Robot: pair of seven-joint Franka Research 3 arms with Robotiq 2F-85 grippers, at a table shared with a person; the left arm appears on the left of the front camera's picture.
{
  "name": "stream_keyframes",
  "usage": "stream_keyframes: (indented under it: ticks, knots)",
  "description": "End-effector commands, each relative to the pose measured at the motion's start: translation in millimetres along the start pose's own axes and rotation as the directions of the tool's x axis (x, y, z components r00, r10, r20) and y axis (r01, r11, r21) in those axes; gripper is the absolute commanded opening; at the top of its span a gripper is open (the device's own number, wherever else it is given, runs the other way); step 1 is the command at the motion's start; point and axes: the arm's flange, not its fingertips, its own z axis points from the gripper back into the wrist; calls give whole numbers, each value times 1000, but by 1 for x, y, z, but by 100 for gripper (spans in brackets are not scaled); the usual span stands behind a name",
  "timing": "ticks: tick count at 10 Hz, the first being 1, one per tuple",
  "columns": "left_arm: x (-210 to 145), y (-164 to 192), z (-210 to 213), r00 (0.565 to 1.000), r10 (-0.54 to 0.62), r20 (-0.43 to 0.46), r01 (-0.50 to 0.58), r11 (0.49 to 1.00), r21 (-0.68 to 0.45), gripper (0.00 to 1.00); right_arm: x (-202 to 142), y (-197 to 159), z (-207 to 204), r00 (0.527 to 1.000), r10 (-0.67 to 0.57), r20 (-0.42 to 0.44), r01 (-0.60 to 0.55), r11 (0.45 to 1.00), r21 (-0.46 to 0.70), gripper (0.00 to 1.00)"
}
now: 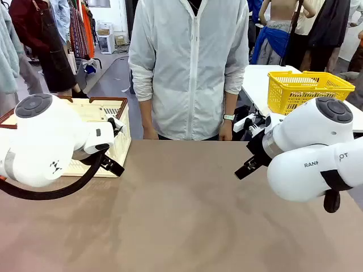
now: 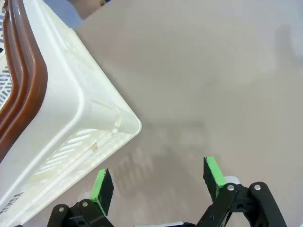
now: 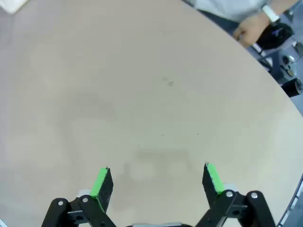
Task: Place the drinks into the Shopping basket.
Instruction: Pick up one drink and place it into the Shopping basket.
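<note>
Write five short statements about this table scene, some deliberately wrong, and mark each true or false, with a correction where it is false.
1. The left gripper is open and empty. True.
2. The cream-white slotted plastic crate with dark brown rim stands at the robot's right. False: it stands at the left of the brown table, close beside the left gripper.
3. The right gripper is shut on a green can. False: it is open and empty, over bare tabletop.
4. The bright yellow mesh basket sits on a white side table behind the brown one. True.
5. The person in a white jacket reaches into the crate. False: both hands hang at the far table edge.
</note>
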Motion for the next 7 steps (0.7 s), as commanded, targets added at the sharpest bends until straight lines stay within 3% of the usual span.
stream_keyframes:
  ticks: [1,7]
  knots:
    - [0,0,0,1000,0,0,0,1000,0,100,0,0,0,1000,0,0,0,1000,0,100]
    - [0,0,0,1000,0,0,0,1000,0,100,0,0,0,1000,0,0,0,1000,0,100]
